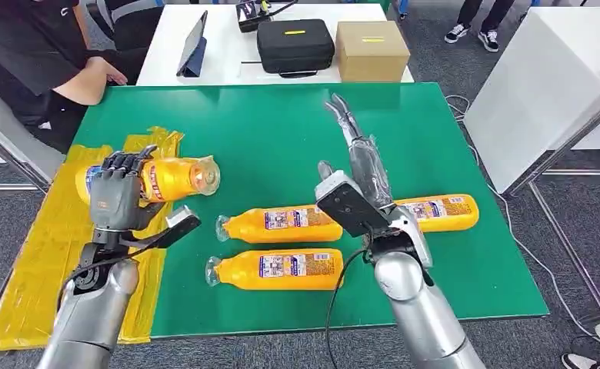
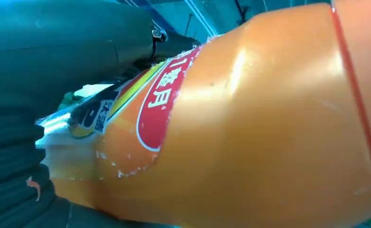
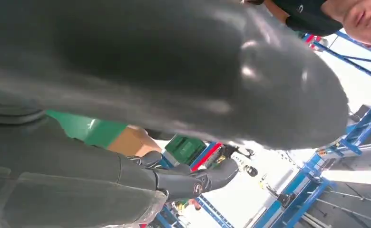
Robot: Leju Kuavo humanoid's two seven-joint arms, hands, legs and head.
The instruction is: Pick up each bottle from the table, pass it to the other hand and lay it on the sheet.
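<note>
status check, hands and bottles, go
Left hand holds bottle above yellow sheet. Right hand open. Three bottles on green table. Nothing blocking.

Table cover (image 1: 281, 123) green. Sheet (image 1: 43, 254) at cover's left edge yellow. Bottles (image 1: 285, 224) on cover orange, labels white-blue-red. Beyond cover's far edge: case (image 1: 295, 44) black, yellow mark; box (image 1: 371, 51) tan.
</note>
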